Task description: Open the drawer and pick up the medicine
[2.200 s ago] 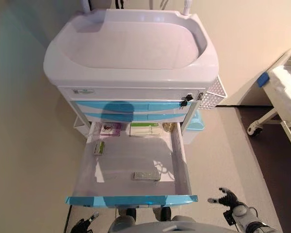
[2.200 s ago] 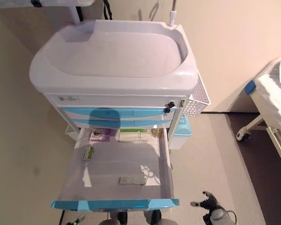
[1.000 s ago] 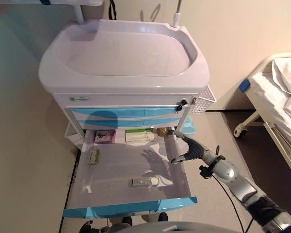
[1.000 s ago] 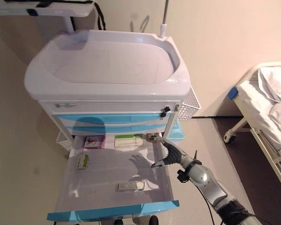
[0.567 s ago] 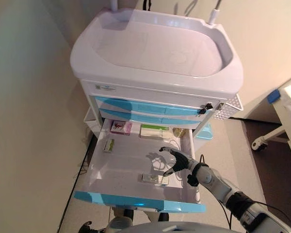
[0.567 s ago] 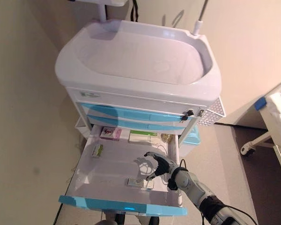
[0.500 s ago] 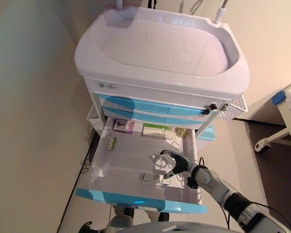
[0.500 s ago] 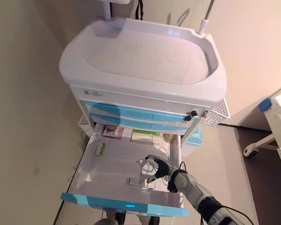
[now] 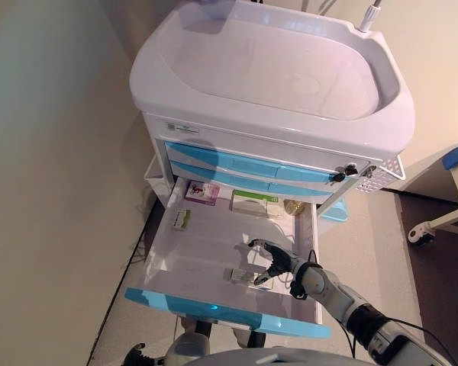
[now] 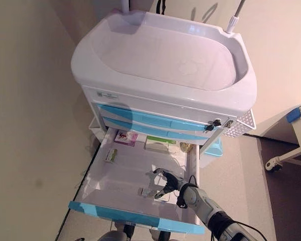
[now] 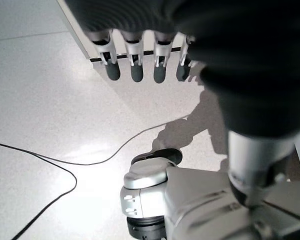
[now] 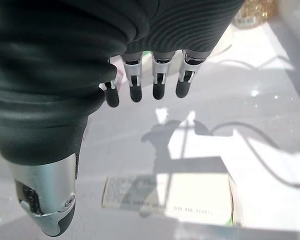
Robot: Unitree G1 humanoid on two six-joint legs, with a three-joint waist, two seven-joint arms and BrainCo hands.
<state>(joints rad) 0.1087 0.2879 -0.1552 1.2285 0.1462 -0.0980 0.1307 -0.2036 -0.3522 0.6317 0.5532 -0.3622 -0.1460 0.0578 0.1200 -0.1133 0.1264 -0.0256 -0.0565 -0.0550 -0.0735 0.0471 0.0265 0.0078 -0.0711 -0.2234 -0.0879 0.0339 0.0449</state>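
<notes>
Right hand [image 9: 273, 261] lower now than 0.5 s ago, fingers spread, hovering over flat medicine pack [image 12: 166, 200] near open drawer [image 9: 221, 311] front edge.

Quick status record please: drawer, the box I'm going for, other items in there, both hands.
drawer: pulled open, lowest of the cart
target box: flat on drawer floor near the front, not gripped
right hand: open, just above the box
left hand: open, idle over the floor
other items: pink box, green-white box, small green box, all further back
</notes>
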